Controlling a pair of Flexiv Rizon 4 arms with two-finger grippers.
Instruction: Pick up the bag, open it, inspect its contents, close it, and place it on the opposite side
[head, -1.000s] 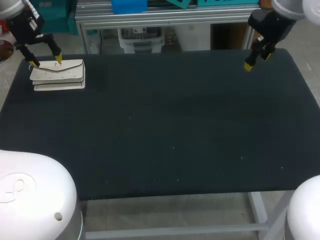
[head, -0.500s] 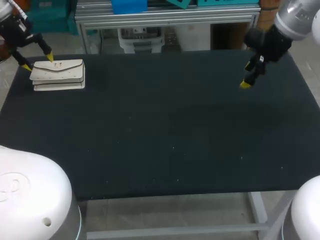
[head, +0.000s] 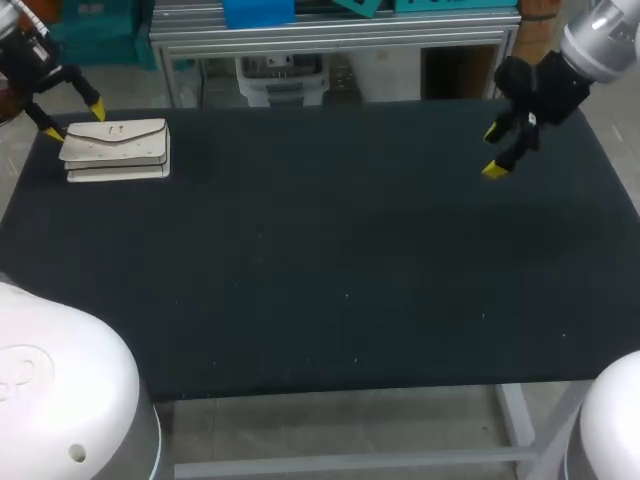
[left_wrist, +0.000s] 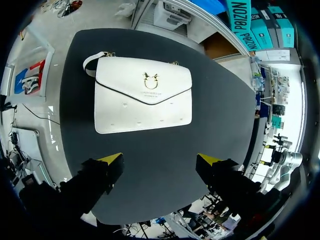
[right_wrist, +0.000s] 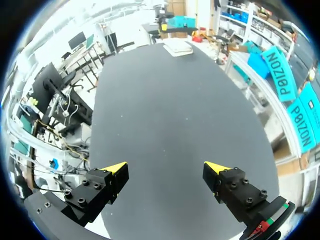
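Dark table (head: 330, 260), seen from the robot's side toward the far edge. The near and middle stretch carries nothing of the task.

Farther back, on the robot's right, the right gripper (head: 494, 152) hangs above the table with its yellow-tipped fingers spread wide and nothing between them. Its wrist view looks along the tabletop toward the far corner, where the bag shows small. This side is probably where the bag is to end up, so the arm is well placed to receive it or to help open the flap.

At the far left corner lies the white bag (head: 115, 150), flat on the table. Its envelope flap is folded shut over the front, a gold clasp sits at the flap's middle, and a short strap loops out at one end.

Just beyond it, the left gripper (head: 75, 120) hovers above the bag's outer end, fingers wide apart and touching nothing. In the left wrist view the bag lies ahead of the fingertips, not between them. The broad opening suits a descent over the bag's body or edge. The pick-up is judged not yet begun; opening, inspection, closing and transfer all remain.
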